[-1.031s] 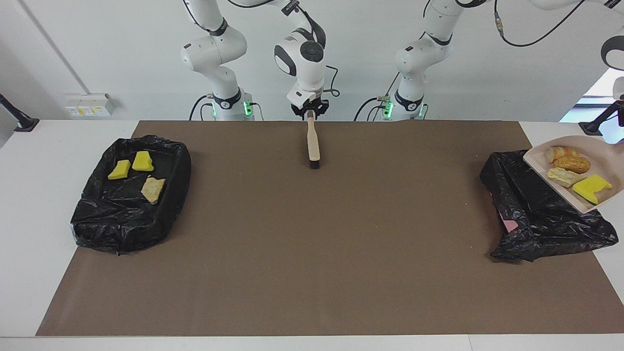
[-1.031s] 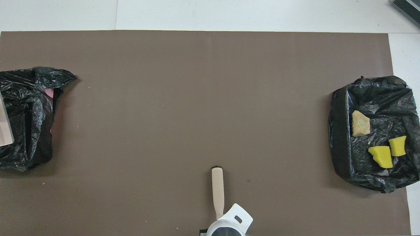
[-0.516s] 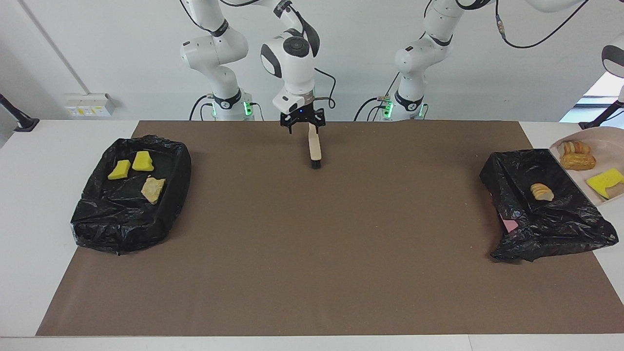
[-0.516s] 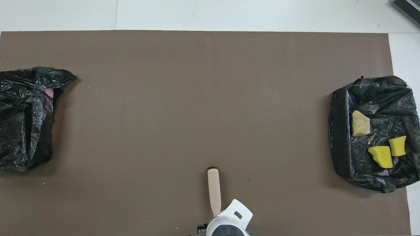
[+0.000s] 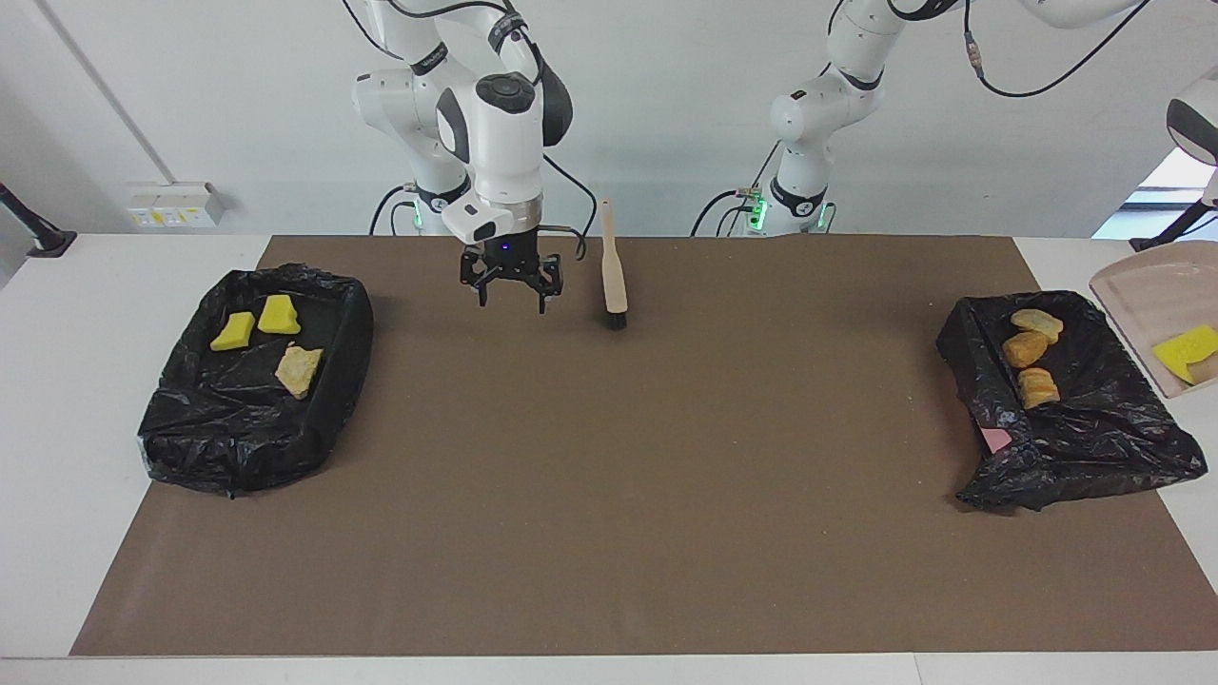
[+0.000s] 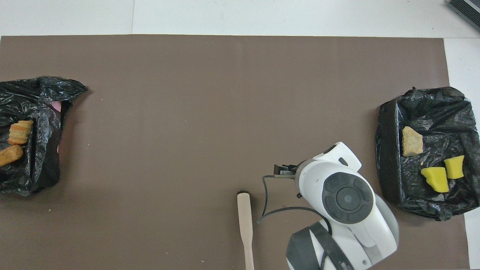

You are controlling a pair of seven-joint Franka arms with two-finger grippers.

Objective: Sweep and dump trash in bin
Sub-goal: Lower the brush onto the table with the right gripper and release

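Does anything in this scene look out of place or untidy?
One yellow chunk lies in the dustpan, not yet dumped into the bin at the left arm's end. That bin's black bag is crumpled, and a pink patch shows at its corner.

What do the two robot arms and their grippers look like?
Both arms are glossy white with rounded segments, dark grey joint rings and round dark end caps. Green lights glow at each base, and black cables run along them. The right gripper is black with a small blue light; the left gripper is out of view.
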